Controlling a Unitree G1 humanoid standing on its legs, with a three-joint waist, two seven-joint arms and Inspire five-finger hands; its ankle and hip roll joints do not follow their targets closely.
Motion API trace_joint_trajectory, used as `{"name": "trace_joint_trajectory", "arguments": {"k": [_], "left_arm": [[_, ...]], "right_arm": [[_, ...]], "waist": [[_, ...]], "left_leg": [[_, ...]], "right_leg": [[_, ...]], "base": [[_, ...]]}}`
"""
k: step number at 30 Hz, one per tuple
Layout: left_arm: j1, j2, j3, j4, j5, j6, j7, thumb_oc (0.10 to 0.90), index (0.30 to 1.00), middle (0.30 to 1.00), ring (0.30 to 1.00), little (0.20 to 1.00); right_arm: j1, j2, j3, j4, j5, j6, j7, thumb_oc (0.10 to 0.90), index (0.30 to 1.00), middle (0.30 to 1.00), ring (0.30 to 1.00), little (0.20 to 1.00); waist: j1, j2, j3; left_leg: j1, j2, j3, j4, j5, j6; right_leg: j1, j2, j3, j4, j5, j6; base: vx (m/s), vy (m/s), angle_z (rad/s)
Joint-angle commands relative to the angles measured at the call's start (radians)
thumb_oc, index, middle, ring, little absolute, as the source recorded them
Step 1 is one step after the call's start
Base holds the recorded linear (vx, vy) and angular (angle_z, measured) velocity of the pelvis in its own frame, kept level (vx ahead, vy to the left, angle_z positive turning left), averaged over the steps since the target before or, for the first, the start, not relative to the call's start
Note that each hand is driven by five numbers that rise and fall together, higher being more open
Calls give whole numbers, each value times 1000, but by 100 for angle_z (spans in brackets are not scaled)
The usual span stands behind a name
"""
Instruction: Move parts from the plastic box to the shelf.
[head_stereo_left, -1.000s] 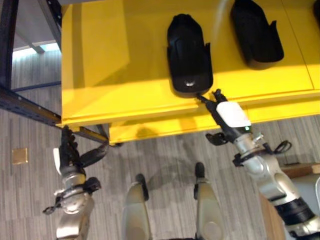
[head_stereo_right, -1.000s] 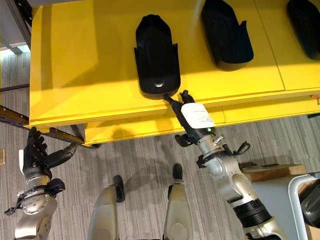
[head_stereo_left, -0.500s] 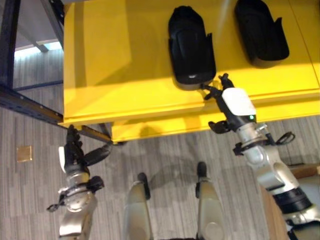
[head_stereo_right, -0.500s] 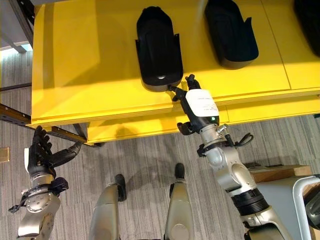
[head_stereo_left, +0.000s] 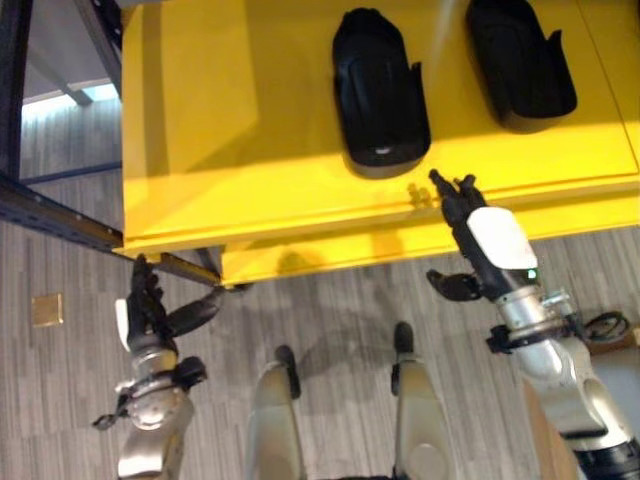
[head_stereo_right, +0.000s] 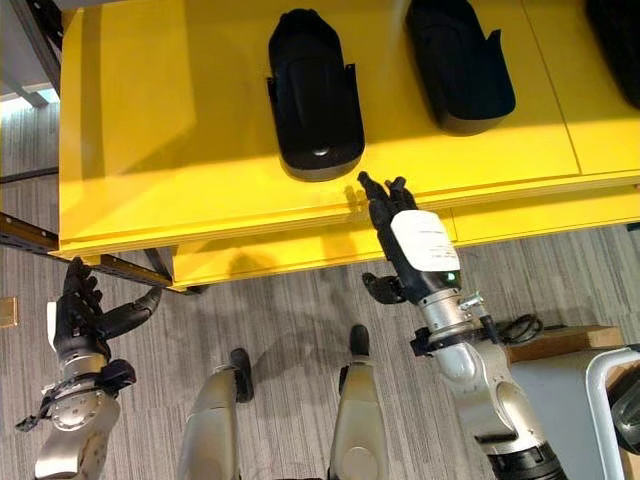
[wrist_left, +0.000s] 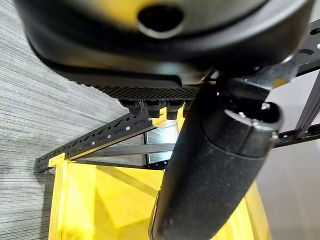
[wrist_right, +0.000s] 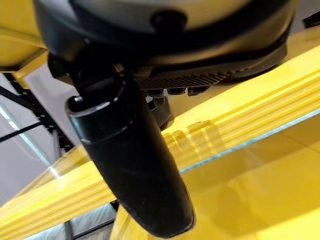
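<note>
Two black moulded parts (head_stereo_left: 378, 85) (head_stereo_left: 520, 60) lie on the yellow shelf (head_stereo_left: 230, 130); a third part (head_stereo_right: 615, 40) shows at the far right edge. My right hand (head_stereo_left: 470, 215) hovers at the shelf's front edge, just right of the nearest part and apart from it, open with straight fingers and nothing in it. Its thumb (wrist_right: 130, 165) stands out before the shelf's yellow rim (wrist_right: 240, 130). My left hand (head_stereo_left: 145, 305) hangs low by the shelf's left front corner, open and holding nothing.
A dark metal frame rail (head_stereo_left: 50, 215) runs along the left below the shelf. A lower yellow ledge (head_stereo_left: 330, 255) juts out under the front edge. A pale grey container rim (head_stereo_right: 600, 380) and a wooden block (head_stereo_right: 545, 345) sit at the lower right.
My right hand has drawn back from the nearest part's front end, sliding right and toward me. The part stays on the shelf. My left hand has barely moved.
</note>
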Motion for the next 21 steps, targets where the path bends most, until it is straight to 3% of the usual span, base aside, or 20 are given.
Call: {"name": "trace_joint_trajectory", "arguments": {"k": [1,6,11,21], "left_arm": [[65,53,90,-140,42,-95,17,900,1000,1000,1000,1000],[64,56,87,-138,39,-96,19,900,1000,1000,1000,1000],[47,53,79,-125,34,-100,21,900,1000,1000,1000,1000],[36,44,73,-118,34,-105,26,900,1000,1000,1000,1000]], "right_arm": [[-61,-20,-64,-130,54,-69,-20,900,1000,1000,1000,1000],[-73,-32,-36,-118,55,-70,-6,900,1000,1000,1000,1000],[-164,-35,61,-34,-22,-51,9,900,1000,1000,1000,1000],[-247,-52,101,31,-89,-33,-10,900,1000,1000,1000,1000]], "waist": [[6,-38,-73],[10,-41,-76],[22,-37,-79],[30,-31,-80]], "left_leg": [[10,-8,-87,-91,99,-1],[17,-6,-89,-96,101,-3],[17,-8,-90,-98,102,-4],[9,-10,-93,-97,104,-4]], "right_leg": [[-18,5,6,59,42,-25],[-10,4,4,53,44,-24],[-6,3,-1,48,44,-24],[-16,2,-1,53,44,-26]], "base": [[0,0,0],[0,0,0],[0,0,0],[0,0,0]]}}
